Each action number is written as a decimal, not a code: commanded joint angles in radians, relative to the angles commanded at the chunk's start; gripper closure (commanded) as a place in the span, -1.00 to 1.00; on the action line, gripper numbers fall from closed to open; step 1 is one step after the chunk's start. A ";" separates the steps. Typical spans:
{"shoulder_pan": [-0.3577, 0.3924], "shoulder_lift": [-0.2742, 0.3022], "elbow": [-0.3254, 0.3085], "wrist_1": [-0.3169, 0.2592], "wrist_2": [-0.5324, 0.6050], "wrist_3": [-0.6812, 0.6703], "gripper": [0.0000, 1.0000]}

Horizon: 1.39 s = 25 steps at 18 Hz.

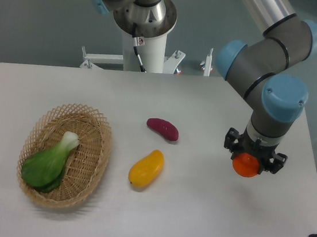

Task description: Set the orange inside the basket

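Observation:
The orange (247,166) is a small bright round fruit at the right side of the table. My gripper (252,159) comes straight down onto it, and its black fingers sit on either side of the fruit. The jaws hold the fruit. The basket (46,125) is an oval tan wicker one at the far left, well apart from the gripper, with a green leafy vegetable (49,163) lying in it.
A yellow-orange mango-like fruit (146,168) lies at the table's middle. A purple sweet potato (163,128) lies just behind it. The arm's base column (143,30) stands at the back edge. The table's right edge is close to the gripper.

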 joint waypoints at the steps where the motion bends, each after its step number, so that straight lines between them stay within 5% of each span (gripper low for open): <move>1: -0.002 0.002 -0.005 0.000 -0.002 -0.002 -0.46; 9: -0.126 0.052 -0.086 0.003 -0.002 -0.118 -0.46; 19: -0.328 0.058 -0.095 0.006 -0.009 -0.345 -0.47; 25: -0.448 0.046 -0.104 0.094 -0.002 -0.465 -0.47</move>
